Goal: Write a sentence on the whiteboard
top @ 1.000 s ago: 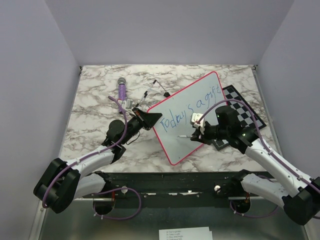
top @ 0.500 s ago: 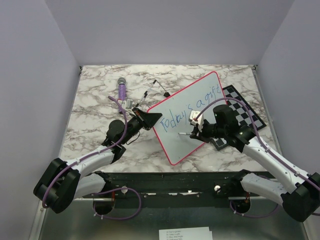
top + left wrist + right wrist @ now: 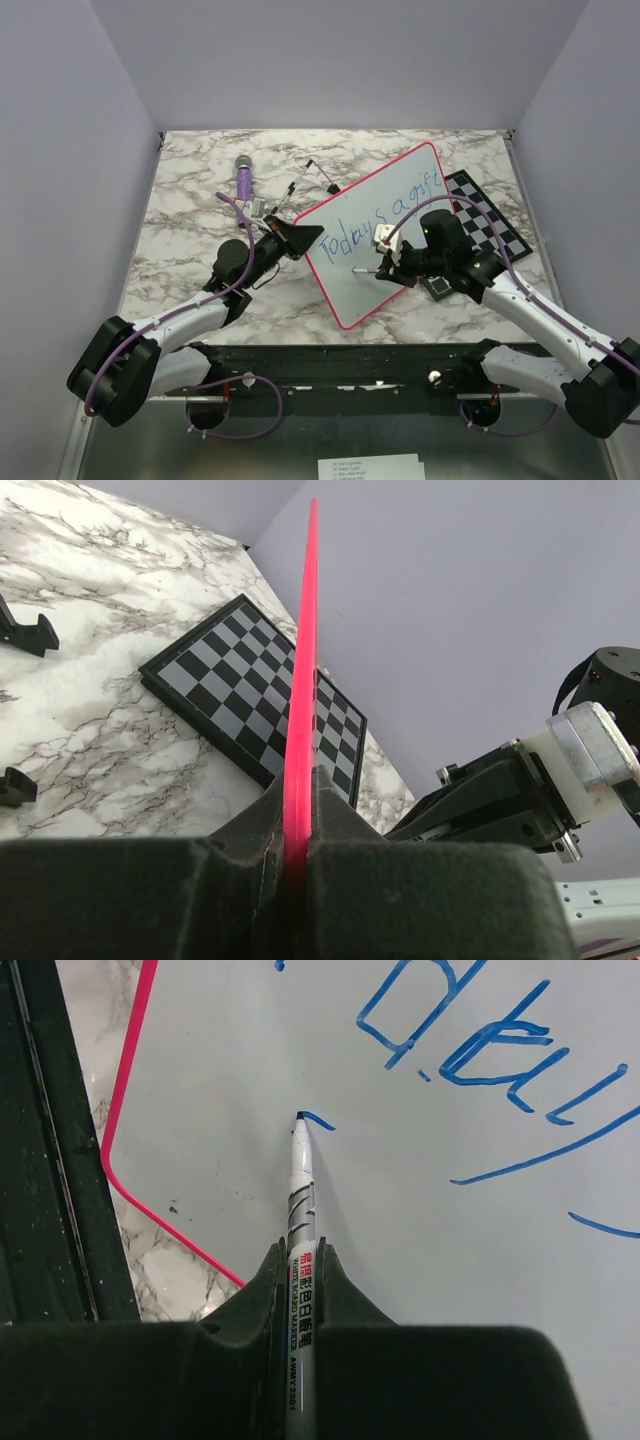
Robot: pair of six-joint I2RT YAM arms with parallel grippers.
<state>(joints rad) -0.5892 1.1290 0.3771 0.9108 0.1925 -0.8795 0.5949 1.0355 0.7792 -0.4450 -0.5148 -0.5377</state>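
left gripper (image 3: 298, 815): jaws almost closed, clamped on the pink rim of the whiteboard (image 3: 345, 290). The rim runs straight out ahead between them.
whiteboard: sits skew on the marble table (image 3: 190, 200), its left corner in the left jaws.
right gripper (image 3: 300, 1265): jaws pinched tight on a marker (image 3: 299, 1175), with the barrel sticking out ahead.
marker tip: touching the board just ahead of the right jaws, at the end of a short blue hook.
sentence (image 3: 382, 217): blue, reads roughly "Today's a gift". It lies past the tip, ahead and right of the right jaws.
chessboard (image 3: 225, 695): flat on the table ahead of the left jaws, showing on both sides of the rim.
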